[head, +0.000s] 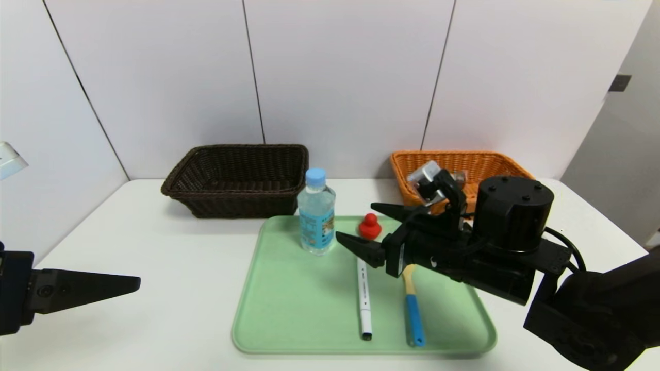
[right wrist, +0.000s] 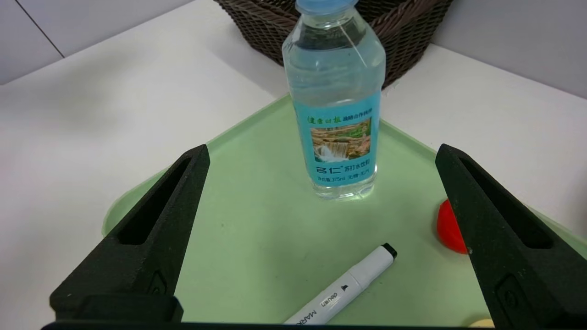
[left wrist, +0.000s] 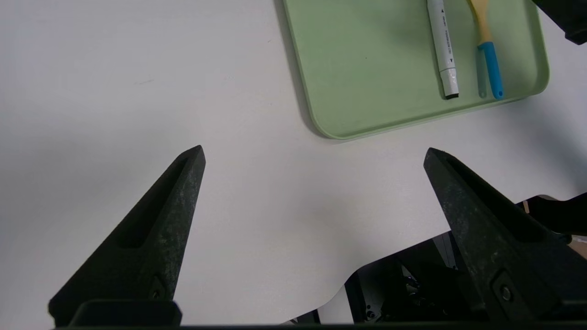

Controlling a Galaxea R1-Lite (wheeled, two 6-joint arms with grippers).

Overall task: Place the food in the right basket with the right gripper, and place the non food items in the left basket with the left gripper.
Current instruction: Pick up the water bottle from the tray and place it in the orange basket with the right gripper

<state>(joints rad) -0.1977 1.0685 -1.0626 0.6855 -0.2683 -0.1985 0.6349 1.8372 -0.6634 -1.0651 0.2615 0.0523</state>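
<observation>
Standing upright on the green tray (head: pixel 296 309), near its far edge: a blue-capped bottle (head: pixel 316 221), just ahead of the right gripper (head: pixel 355 220). Framed between that gripper's widely spread fingers in the right wrist view, yet apart from both and gripped by neither. Reaching over the tray from the robot's right, with nothing pinched. Spread just as wide and holding nothing: the left gripper (left wrist: pixel 314 149), above the white table (head: pixel 154 319), beside the tray.

Visible in the head view alone: the orange basket (head: pixel 495 162), back right, with a clear item (head: pixel 459 178) inside, partly hidden behind the right arm. Caught in both the head and right wrist views: the dark brown basket (head: pixel 242 201), behind the bottle, and a red object (head: pixel 369 226) on the tray, topped with a round knob in the head view. Partly hidden in the head view and cut off in the left wrist view: a white marker (head: pixel 364 299) and, next to it, a blue-handled utensil (head: pixel 414 314).

Legible on the bottle's blue label in the right wrist view: "名仁" and "苏打水饮料", below a waterfall picture. Printed on the marker: "MARK", running out of frame, beside a smaller brand mark too hard to read with certainty.
</observation>
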